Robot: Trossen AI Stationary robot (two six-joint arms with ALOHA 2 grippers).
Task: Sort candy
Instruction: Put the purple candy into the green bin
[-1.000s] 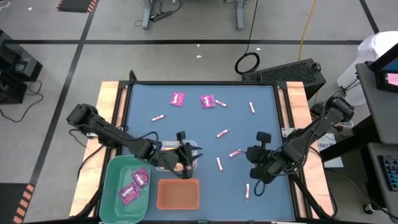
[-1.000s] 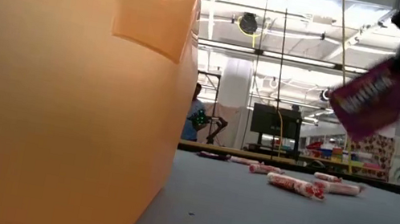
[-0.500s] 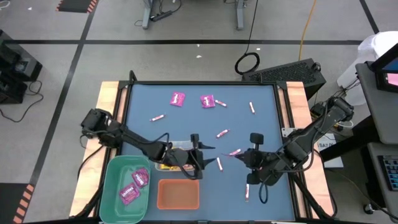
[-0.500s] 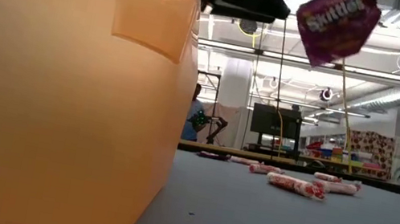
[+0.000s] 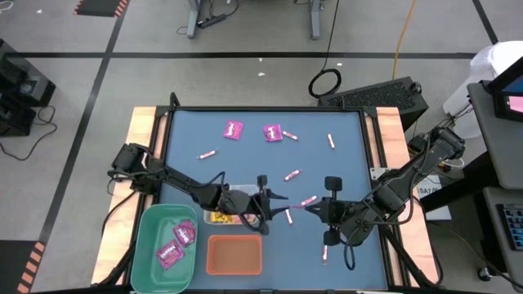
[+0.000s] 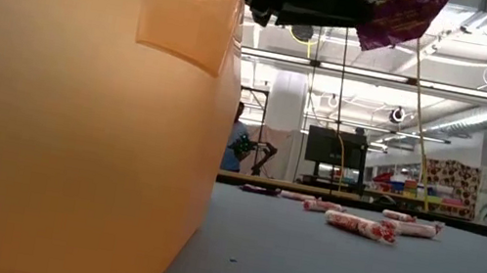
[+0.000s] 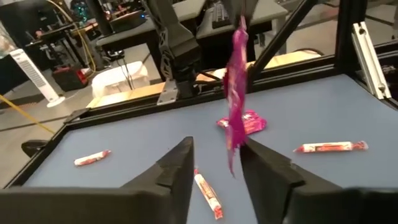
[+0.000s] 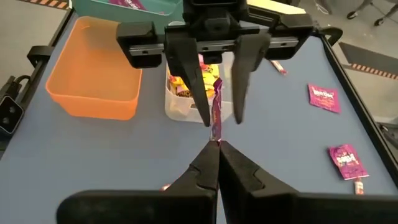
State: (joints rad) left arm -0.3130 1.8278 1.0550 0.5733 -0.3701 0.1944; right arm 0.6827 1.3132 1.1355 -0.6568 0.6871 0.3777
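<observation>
Left to right: green bin [image 5: 155, 245] holding two magenta packets, orange bin [image 5: 234, 255], clear bin [image 8: 186, 99] of yellow candy. At mid-table, a handover — left gripper [image 8: 214, 102] with fingers apart around a magenta packet [image 8: 216, 115], not yet closed. Opposite, right gripper [image 8: 213, 152] pinched shut on the packet's edge. Best done by closing left firmly before right lets go — then carrying to green. Sticks [image 5: 292, 174] scattered beyond.

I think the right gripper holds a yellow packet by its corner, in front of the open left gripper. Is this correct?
Not quite: the packet is magenta, not yellow, as the right wrist view shows. The rest holds: the right gripper pinches it by its corner, in front of the open left gripper.
</observation>
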